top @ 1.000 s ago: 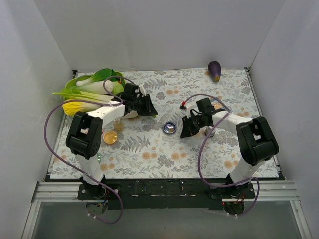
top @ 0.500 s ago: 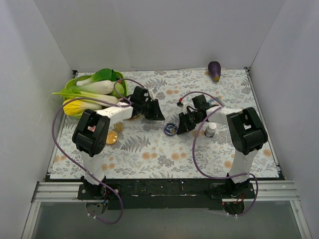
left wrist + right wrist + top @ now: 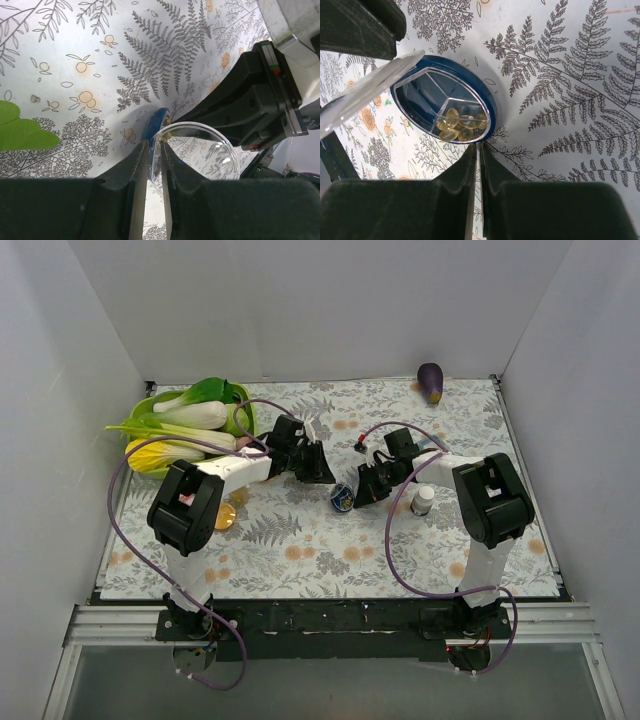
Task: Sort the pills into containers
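Left gripper (image 3: 155,145) moved in to the worktop (image 3: 300,545) middle, now closed on the clear lid (image 3: 200,150), right gripper (image 3: 478,147) closer too, pinching the blue pill case (image 3: 490,107) rim, capsules (image 3: 460,125) inside.

Robot lab booth. Plain white walls (image 3: 320,310) boxed the workspace on three sides. Left arm (image 3: 185,508) and right arm (image 3: 490,502) were bolted side by side to a metal rail (image 3: 330,625) at 6 o'clock. Fern-print cloth (image 3: 300,540) served as the work surface. Staged props sat on it: vegetable basket (image 3: 146,405) at 10 o'clock, eggplant (image 3: 430,382) at 1 o'clock.
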### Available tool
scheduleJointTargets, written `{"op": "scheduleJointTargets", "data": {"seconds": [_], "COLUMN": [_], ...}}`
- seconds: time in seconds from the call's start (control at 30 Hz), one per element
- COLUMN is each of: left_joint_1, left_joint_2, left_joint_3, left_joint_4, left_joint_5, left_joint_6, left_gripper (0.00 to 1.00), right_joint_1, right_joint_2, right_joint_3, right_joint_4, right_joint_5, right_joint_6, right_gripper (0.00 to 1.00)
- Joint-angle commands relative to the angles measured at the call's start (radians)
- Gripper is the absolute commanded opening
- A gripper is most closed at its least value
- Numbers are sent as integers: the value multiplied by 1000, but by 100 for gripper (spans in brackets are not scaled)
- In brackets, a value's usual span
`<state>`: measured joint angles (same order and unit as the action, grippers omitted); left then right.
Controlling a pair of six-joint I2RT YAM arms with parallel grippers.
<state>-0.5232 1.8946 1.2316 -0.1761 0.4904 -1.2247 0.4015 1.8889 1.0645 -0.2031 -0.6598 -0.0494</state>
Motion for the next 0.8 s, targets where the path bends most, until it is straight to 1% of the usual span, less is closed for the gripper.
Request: {"op": "scheduleJointTargets", "data": {"seconds": [0.0,0.3,0.53,0.67,0.77], "left_joint_1": [-3,18,40,48,48], "left_joint_2": [1,-3,-28,-69,-106], "left_joint_3": [-4,9,3,-10,-30], "left_joint_4": [-26,-75,-99,-85,-50], "left_joint_5": [-55,-144,-211,-217,-178], "left_joint_6": [-6,-6,-15,-22,-25], "left_gripper": [15,16,21,22,22], "right_joint_1": [5,5,5,5,5], "right_joint_2": [-14,-25,-30,-25,-22], "right_joint_3": [-11,-12,-14,-9,-8], "right_joint_4": [24,22,21,16,14], "right_joint_5": [25,15,15,19,19], "right_joint_6": [-10,-12,-15,-17,-17], "right_gripper": [12,12,12,12,12]}}
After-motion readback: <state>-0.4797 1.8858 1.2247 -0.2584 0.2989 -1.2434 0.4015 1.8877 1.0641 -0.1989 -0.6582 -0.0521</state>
